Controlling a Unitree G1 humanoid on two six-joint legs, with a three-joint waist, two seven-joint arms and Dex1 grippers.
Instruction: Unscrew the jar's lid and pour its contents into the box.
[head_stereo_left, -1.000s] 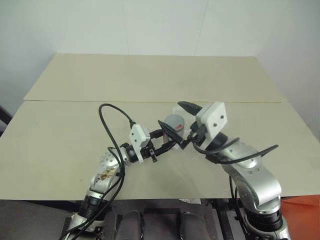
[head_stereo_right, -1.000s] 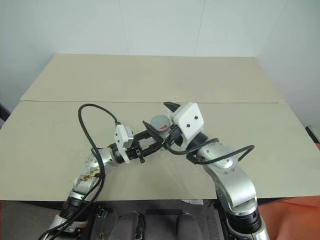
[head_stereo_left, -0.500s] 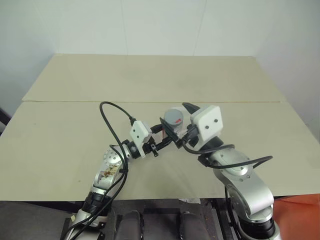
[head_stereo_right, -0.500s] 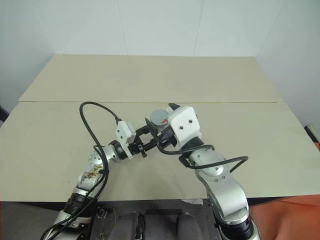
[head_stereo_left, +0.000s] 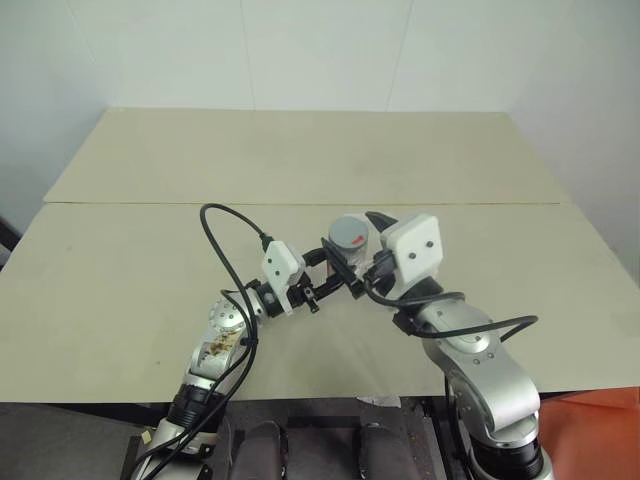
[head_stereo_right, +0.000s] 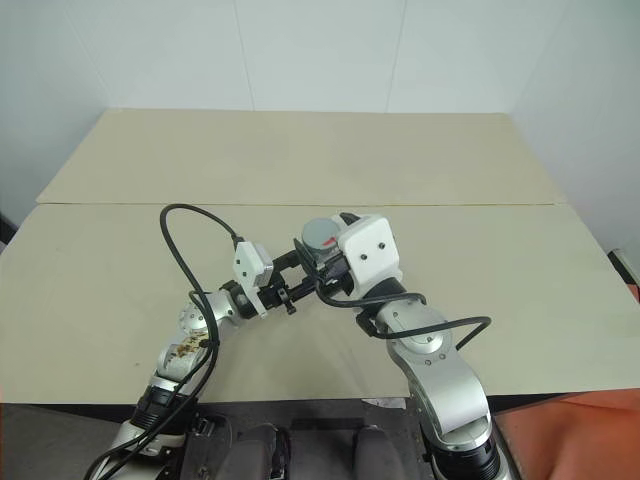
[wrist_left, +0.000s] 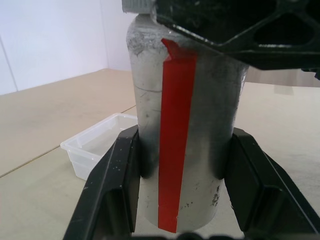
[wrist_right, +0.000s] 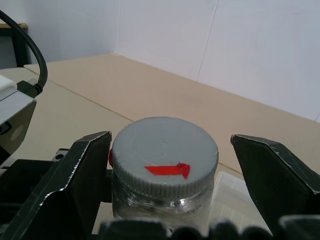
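I hold jar (wrist_left: 185, 130) clamped in left gripper (wrist_left: 180, 200) | right gripper (wrist_right: 170, 165) spread around lid (wrist_right: 165, 150) | smooth, slippery; I'd pinch the ribbed rim

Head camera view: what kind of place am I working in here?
Probably a plain lab or test cell, not a home. A bare beige table stands against blank white walls, and on it sits little besides a clear plastic box for the jar task.

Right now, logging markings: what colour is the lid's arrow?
Red, on the grey lid; right wrist view shows it best.
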